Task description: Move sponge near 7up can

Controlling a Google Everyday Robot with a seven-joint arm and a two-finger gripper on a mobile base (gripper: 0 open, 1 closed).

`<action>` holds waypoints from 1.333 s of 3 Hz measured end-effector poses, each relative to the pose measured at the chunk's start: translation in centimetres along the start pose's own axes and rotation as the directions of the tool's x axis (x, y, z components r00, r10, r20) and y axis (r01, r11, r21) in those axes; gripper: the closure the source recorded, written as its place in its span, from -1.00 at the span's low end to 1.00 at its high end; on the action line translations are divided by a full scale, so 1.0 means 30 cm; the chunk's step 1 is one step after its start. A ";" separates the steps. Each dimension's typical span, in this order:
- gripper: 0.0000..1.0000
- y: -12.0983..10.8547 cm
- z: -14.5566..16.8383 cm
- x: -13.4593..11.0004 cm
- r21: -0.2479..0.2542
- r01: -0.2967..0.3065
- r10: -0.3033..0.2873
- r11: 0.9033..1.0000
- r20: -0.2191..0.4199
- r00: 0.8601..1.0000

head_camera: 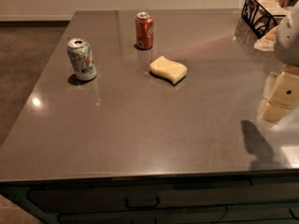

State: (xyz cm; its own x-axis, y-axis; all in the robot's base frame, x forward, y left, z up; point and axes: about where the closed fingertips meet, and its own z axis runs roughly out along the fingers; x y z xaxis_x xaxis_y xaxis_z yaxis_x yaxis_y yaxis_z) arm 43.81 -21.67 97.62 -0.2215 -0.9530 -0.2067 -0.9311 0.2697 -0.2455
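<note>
The sponge [168,69], pale yellow with wavy edges and a dark underside, lies flat near the middle of the grey countertop [140,125]. The 7up can [81,59], silver-white with green and red markings, stands upright at the left, about two can-lengths left of the sponge. My gripper [278,99] is at the right edge of the camera view, above the counter, well to the right of the sponge and a little nearer the front. It holds nothing that I can see.
A red-orange soda can [144,30] stands upright behind the sponge. A black wire basket [261,13] with pale packets sits at the back right corner. The counter's left edge drops to carpeted floor [28,55]. Drawers run below the front edge.
</note>
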 end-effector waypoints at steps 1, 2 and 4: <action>-1.00 0.000 0.000 0.000 0.000 0.000 0.000 1.000 0.000 1.000; -1.00 -0.036 0.036 -0.055 -0.008 -0.004 0.004 1.000 -0.001 1.000; -1.00 -0.197 0.229 -0.218 -0.036 -0.063 0.063 0.997 0.002 0.998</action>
State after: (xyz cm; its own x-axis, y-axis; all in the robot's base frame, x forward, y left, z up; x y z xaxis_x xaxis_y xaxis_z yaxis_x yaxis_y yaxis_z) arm 52.77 -16.08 93.90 -0.2793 -0.9337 -0.2242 -0.9251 0.3242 -0.1976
